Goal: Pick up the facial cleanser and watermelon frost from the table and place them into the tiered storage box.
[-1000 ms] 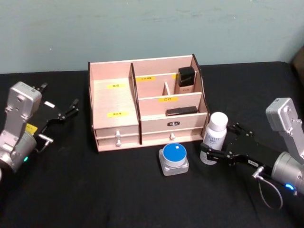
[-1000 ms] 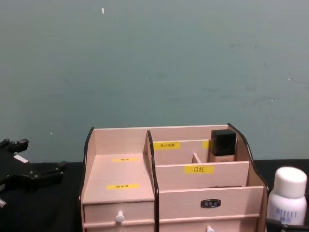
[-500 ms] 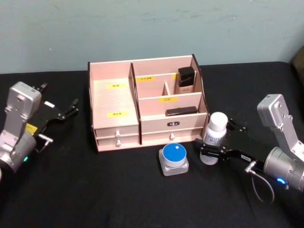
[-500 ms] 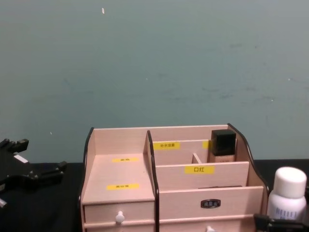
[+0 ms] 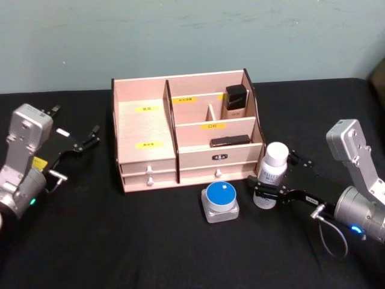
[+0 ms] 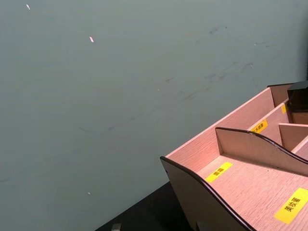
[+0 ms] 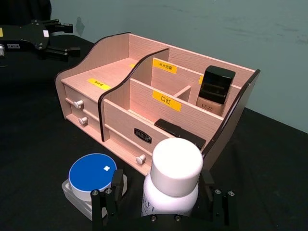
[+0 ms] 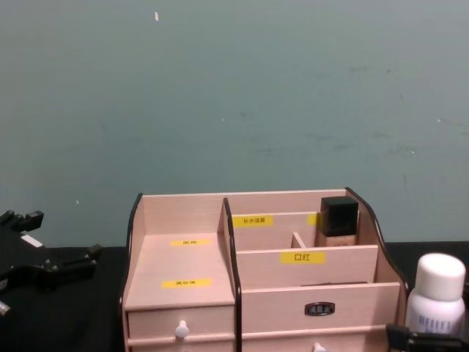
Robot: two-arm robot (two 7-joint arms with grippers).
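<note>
Well, here is how I stand and why:

- My right gripper straddles the lower body of the cleanser, low on it so the tall bottle should not tip when I squeeze.
- The jaws are apart, one finger on each side, with a sliver of gap showing in the right wrist view, so I judge the grasp not yet made.
- The cleanser stands upright on the table, just off the box's front right corner.
- The jar sits on the table in front of the box's drawers, just beside the cleanser, blue lid up; I take it second, I reckon.
- The wide left bay of the box looks bare (the right-hand bays hold a black-capped bottle and a flat dark item), so it seems the roomiest place for a tall bottle.
- My left gripper waits well left of the box, fingers spread, holding nothing, clear of the right arm's path.
</note>
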